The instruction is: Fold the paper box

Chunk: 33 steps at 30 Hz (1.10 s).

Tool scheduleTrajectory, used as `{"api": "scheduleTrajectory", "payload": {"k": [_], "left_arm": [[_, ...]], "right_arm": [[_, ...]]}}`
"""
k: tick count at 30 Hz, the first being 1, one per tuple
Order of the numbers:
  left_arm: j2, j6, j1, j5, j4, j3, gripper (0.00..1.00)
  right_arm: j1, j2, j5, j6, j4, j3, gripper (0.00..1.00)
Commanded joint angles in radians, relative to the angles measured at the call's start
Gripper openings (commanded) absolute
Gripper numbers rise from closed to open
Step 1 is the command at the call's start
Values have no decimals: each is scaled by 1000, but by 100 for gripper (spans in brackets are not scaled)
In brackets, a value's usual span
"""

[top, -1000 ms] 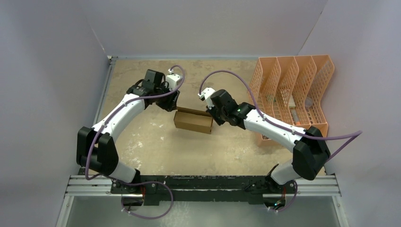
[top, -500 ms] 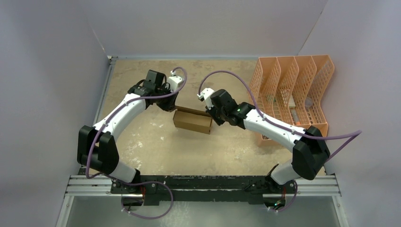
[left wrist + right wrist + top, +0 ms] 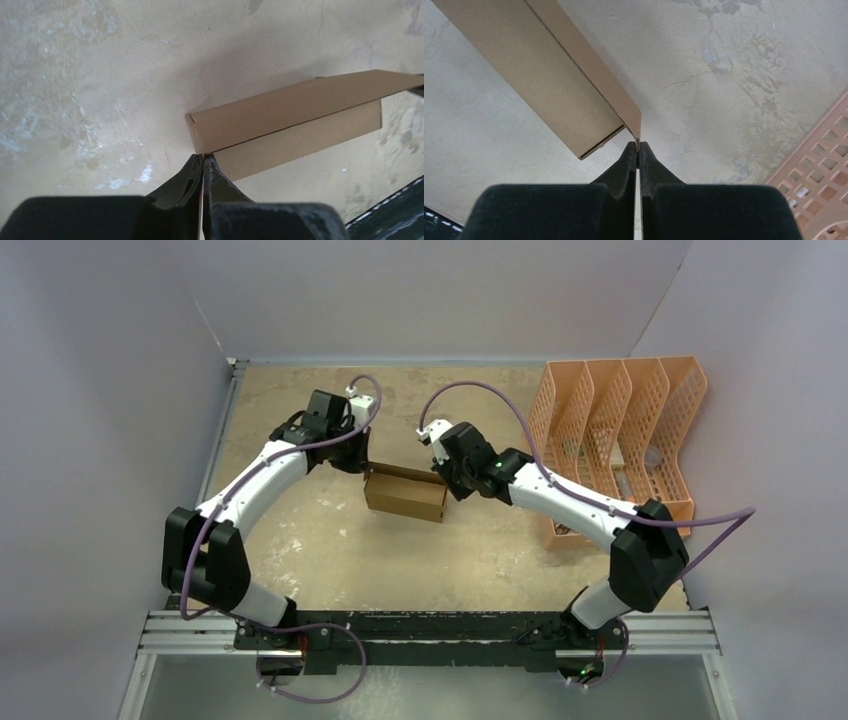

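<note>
Pinching paper box [image 3: 405, 498] corners, left tool [image 3: 202, 158], right tool [image 3: 638, 144], both closed

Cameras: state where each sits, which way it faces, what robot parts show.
Top external: above and behind, looking down; left arm, right arm, small brown cardboard box between.
Left wrist: on its arm, looking along left tool, shut on the box's corner.
Right wrist: likewise, right tool pinching the opposite end.
Shared: all see the box.

A peach-orange perforated organizer [image 3: 600, 410] stands on the stained table [image 3: 300, 540], far right (perhaps papers inside)
</note>
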Motion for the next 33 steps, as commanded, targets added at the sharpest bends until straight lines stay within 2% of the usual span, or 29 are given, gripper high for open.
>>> {"api": "scheduleTrajectory", "payload": {"k": [1, 10, 15, 26, 33], "left_arm": [[-59, -237, -19, -13, 76, -47, 0], [-126, -353, -36, -63, 90, -95, 0], [-129, -393, -41, -62, 88, -100, 0], [-137, -617, -44, -77, 141, -116, 0], [-145, -689, -45, -63, 161, -121, 0]], "right_arm": [[-1, 7, 13, 112, -34, 78, 0], [-1, 63, 24, 245, -123, 173, 0], [-2, 88, 18, 283, -143, 206, 0], [-1, 130, -8, 367, -184, 269, 0], [-1, 176, -13, 424, -251, 334, 0]]}}
